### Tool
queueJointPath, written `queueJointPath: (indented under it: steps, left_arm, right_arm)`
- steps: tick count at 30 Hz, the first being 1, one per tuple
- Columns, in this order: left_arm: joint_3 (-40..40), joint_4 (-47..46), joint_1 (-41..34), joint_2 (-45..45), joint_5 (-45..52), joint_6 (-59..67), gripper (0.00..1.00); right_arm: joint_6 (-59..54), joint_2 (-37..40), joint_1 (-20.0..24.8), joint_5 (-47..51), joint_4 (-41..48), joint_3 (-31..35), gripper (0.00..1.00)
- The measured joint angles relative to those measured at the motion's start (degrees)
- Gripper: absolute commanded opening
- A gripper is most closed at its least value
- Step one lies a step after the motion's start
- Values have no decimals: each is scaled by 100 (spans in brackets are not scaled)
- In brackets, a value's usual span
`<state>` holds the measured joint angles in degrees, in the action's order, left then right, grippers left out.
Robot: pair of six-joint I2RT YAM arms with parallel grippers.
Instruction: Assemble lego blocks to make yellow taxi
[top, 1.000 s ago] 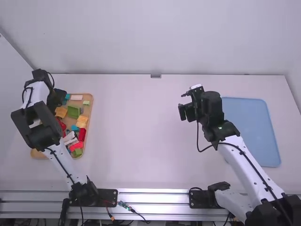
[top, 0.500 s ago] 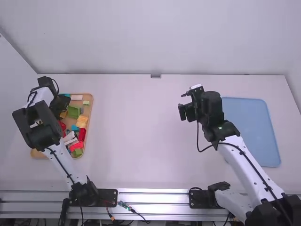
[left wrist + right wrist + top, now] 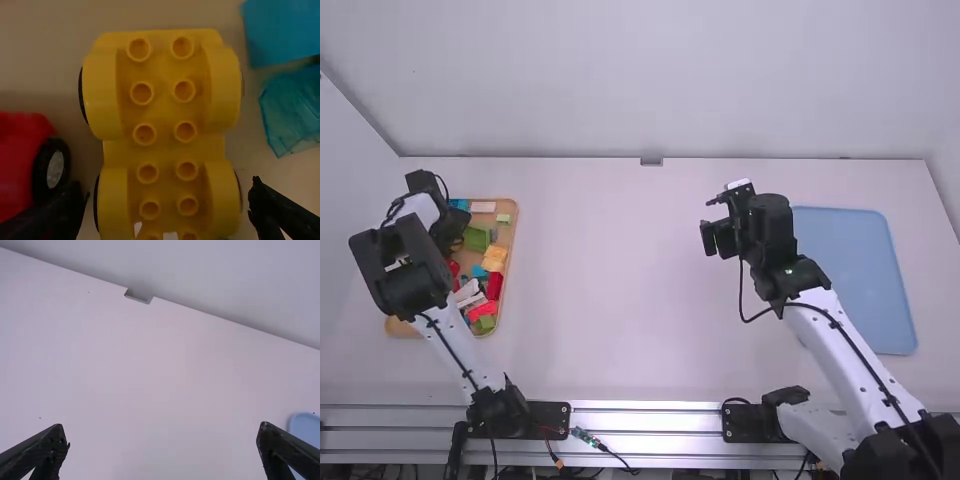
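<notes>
Shifted toward five o'clock, the left hand (image 3: 165,191) sits spread astride the yellow wheeled base (image 3: 164,115) in the tray (image 3: 512,238).
A skewed descent could snag the red wheeled piece (image 3: 20,160) beside one finger; a low lift could catch the rim at three o'clock. Open tabletop (image 3: 610,280) lies beyond, then the right hand (image 3: 162,431), spread, unladen.
</notes>
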<state>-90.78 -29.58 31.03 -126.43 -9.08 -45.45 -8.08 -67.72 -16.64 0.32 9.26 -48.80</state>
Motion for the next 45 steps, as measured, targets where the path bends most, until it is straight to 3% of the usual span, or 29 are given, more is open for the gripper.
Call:
queueJointPath:
  steps: [13,20,27,32,38,39,44,45]
  left_arm:
    - [144,356,0,0,-275,46,82]
    - [192,525,0,2,-278,24,62]
    - [190,457,0,2,-323,24,56]
    - [61,55,7,2,-293,-22,44]
    - [-140,-409,9,2,-254,-177,40]
    - [-229,-496,9,2,-249,-195,34]
    - [-649,-859,11,2,-254,-221,29]
    - [-798,-1019,11,2,-251,-232,24]
  right_arm:
    - [-4,2,0,0,4,0,100]
    - [0,2,-2,2,17,0,100]
    - [2,0,0,-7,17,0,100]
    - [15,2,0,7,15,0,100]
    - [0,2,0,11,17,0,99]
    - [-2,2,0,15,13,0,100]
    - [11,2,0,-11,9,0,100]
    - [2,2,0,-15,4,0,100]
